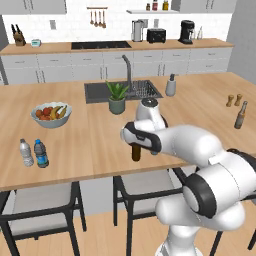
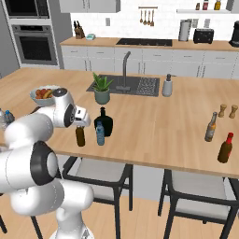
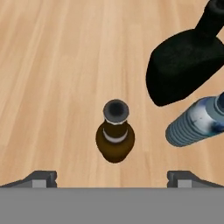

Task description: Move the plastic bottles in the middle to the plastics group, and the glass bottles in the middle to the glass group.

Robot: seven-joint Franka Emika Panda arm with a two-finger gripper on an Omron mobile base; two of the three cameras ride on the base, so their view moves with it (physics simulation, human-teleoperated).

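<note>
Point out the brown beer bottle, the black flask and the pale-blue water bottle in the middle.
brown beer bottle (image 3: pixel 115 142), hand view, on its shoulder below the neck.
black flask (image 2: pixel 105 125), right base view, on its round body.
pale-blue water bottle (image 2: pixel 100 135), right base view, on its label.

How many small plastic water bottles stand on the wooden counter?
3. The greyish-clear bottle with a pale cap and the bottle with a dark blue label stand together near the counter's left edge. The pale-blue water bottle stands in the middle, before the squat black flask.
</note>
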